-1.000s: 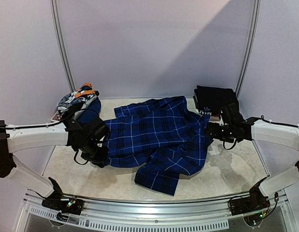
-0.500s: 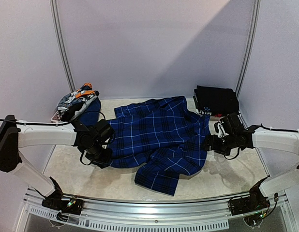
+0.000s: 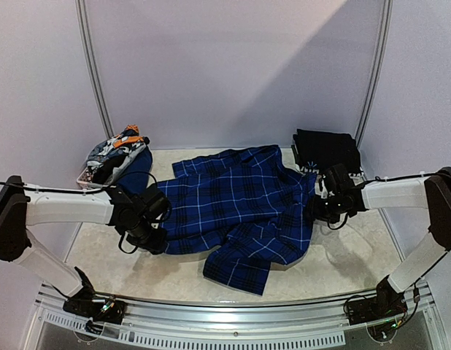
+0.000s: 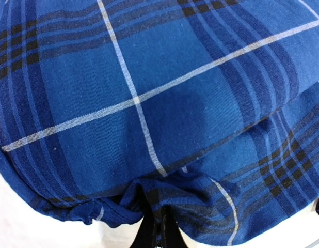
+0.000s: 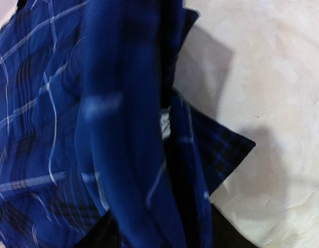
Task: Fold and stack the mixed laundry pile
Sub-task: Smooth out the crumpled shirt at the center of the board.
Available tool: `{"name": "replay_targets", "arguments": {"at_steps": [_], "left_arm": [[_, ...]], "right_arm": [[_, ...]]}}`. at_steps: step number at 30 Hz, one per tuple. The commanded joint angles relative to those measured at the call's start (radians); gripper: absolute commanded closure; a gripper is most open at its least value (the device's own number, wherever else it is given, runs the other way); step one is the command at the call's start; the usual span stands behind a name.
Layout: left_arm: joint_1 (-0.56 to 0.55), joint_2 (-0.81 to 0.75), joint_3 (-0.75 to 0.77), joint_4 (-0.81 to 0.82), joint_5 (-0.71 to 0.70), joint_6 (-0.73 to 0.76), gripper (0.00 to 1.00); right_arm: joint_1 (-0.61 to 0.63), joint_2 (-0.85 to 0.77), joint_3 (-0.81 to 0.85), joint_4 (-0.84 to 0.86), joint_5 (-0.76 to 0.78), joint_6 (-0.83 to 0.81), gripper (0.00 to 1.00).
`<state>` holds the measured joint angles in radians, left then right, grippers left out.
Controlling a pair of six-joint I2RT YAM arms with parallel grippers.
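The blue plaid shirt [image 3: 233, 204] lies spread across the middle of the table, one sleeve trailing toward the front. My left gripper [image 3: 155, 239] is at its left edge, shut on a pinch of the hem; the wrist view shows the dark fingers [image 4: 149, 232] pressed together with the plaid cloth [image 4: 149, 93] bunched over them. My right gripper [image 3: 316, 210] is at the shirt's right edge. Its jaws stand apart on either side of a thick upright fold of the shirt [image 5: 123, 129]. The rest of the mixed laundry pile [image 3: 116, 152] is heaped at the back left.
The heap sits in a small pale basket [image 3: 85, 177] against the left wall. A folded black garment [image 3: 326, 149] lies at the back right corner. Bare pale tabletop [image 5: 273, 77] shows to the right of the shirt and along the front.
The right arm has come down and in to the shirt's right edge, its jaws narrowing around a fold. The left gripper has stayed shut on the hem, shifting slightly.
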<state>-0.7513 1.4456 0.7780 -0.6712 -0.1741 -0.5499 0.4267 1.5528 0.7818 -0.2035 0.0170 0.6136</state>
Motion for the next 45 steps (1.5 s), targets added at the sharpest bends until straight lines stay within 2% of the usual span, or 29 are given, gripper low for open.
{"name": "replay_targets", "arguments": {"at_steps": [1,6,7,17,22,26,28,30,35,36,40,45], "left_arm": [[0.010,-0.019,-0.010,0.009,-0.021,0.011,1.00],[0.011,-0.068,0.024,-0.057,-0.028,0.010,1.00],[0.009,-0.090,0.037,-0.079,-0.025,0.004,1.00],[-0.031,-0.326,0.145,-0.276,-0.034,-0.047,1.00],[-0.045,-0.402,0.145,-0.318,-0.042,-0.083,1.00],[-0.045,-0.400,0.096,-0.298,-0.039,-0.097,1.00],[-0.045,-0.364,0.061,-0.250,-0.006,-0.105,1.00],[-0.048,-0.314,0.030,-0.188,0.024,-0.109,1.00],[-0.067,-0.247,0.016,-0.079,0.028,-0.111,1.00],[-0.070,-0.244,0.017,-0.072,0.027,-0.109,1.00],[-0.075,-0.232,0.014,-0.054,0.035,-0.097,1.00],[-0.080,-0.171,0.031,-0.068,0.069,-0.071,1.00]], "right_arm": [[-0.010,0.051,0.079,0.016,0.044,-0.032,0.57],[-0.020,0.043,0.139,-0.057,0.057,-0.055,0.97],[-0.020,0.022,0.155,-0.086,0.070,-0.055,1.00],[-0.027,-0.231,0.197,-0.386,0.225,-0.029,1.00],[-0.075,-0.296,0.100,-0.366,0.238,-0.005,1.00],[-0.109,-0.224,0.074,-0.325,0.217,0.005,1.00],[-0.110,-0.186,0.071,-0.302,0.189,-0.001,0.96],[-0.109,-0.170,0.073,-0.288,0.149,-0.011,0.86],[-0.109,-0.222,0.072,-0.308,0.072,-0.029,0.44],[-0.109,-0.236,0.068,-0.319,0.070,-0.029,0.38],[-0.107,-0.320,0.038,-0.380,0.084,-0.024,0.24],[-0.097,-0.435,0.030,-0.454,0.123,-0.002,0.20]]}}
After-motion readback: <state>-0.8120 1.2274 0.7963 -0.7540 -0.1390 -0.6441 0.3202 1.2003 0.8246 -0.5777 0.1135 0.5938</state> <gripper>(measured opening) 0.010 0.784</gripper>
